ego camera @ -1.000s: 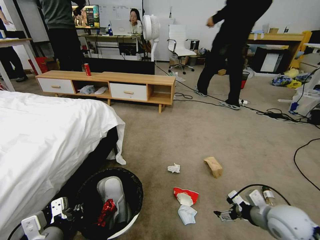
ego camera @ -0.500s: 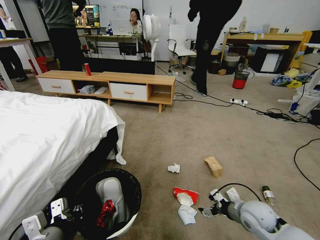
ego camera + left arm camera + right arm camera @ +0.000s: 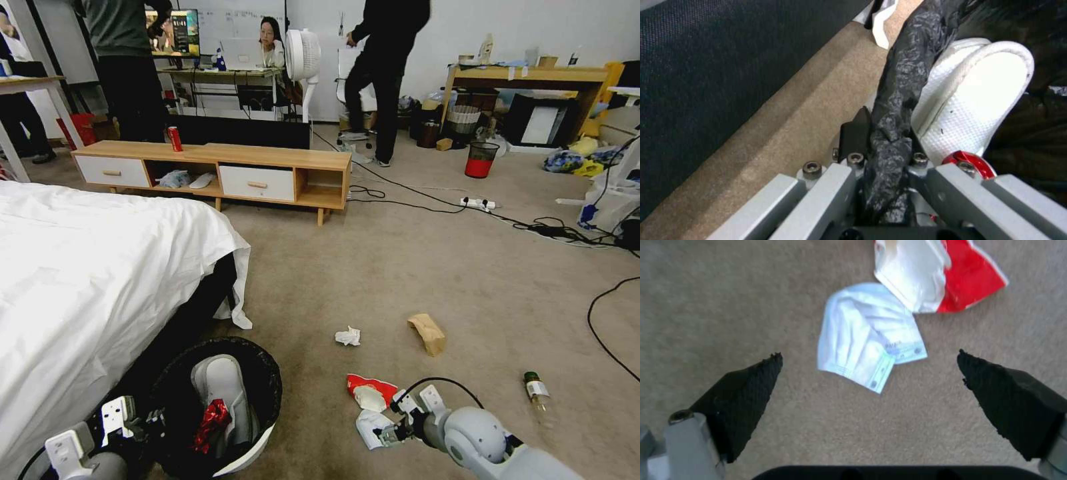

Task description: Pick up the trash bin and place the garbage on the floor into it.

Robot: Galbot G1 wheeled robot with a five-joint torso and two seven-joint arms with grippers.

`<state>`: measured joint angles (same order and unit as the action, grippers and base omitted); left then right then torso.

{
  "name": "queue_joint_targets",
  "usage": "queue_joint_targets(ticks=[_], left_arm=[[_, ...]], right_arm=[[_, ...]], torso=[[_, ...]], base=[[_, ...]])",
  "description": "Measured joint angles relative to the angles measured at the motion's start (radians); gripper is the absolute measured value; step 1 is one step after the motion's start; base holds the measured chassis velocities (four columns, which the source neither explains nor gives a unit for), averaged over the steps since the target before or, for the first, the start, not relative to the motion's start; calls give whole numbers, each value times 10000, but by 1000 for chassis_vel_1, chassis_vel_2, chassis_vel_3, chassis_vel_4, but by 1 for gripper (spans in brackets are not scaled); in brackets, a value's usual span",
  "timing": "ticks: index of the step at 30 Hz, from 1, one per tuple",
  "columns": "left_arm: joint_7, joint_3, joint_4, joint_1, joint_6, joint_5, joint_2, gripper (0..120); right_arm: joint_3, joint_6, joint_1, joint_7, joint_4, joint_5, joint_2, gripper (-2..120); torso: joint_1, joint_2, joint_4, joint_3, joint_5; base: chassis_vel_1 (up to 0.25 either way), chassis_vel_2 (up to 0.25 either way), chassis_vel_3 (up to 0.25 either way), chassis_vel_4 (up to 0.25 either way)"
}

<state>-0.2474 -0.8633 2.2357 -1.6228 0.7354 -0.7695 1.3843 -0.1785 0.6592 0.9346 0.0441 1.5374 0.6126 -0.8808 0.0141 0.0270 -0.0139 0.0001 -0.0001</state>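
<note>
**Bedroom carpet cleanup, bin half loaded**

Working on the beige floor (image 3: 413, 267) beside the bed (image 3: 87, 280). I'm holding the trash bin (image 3: 263, 443) by its bagged rim, left gripper (image 3: 882, 156) clamped on it; a white slipper (image 3: 223, 387) and crushed red can (image 3: 213, 420) are sitting inside. Right gripper (image 3: 869, 365), jaws wide apart, is hovering over the folded face mask (image 3: 869, 343), red-and-white wrapper (image 3: 942, 273) touching it. Crumpled tissue (image 3: 348, 336), paper bag (image 3: 427, 333) and bottle (image 3: 537, 391) are lying unpicked.

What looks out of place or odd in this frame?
A white slipper sits inside the trash bin with a crushed red can; it hardly looks like litter. The left gripper is clamped on the bin's rim. The open right gripper hangs above a face mask on the carpet.
</note>
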Motion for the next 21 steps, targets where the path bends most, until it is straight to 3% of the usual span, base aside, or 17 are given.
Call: queue_joint_targets(ticks=[8,21], left_arm=[[-1,0,-81,5,0,5,-17,2],[-1,26,-104,0,0,4,-64,2]], right_arm=[[-390,-806,-511,-301,-1355,-112,-527,100],[-666,-1460,-1046,-438,-2445,-246,-1088,100]], torso=[[0,0,0,0,1],[0,0,1,0,0]], base=[[0,0,0,0],[0,0,0,0]])
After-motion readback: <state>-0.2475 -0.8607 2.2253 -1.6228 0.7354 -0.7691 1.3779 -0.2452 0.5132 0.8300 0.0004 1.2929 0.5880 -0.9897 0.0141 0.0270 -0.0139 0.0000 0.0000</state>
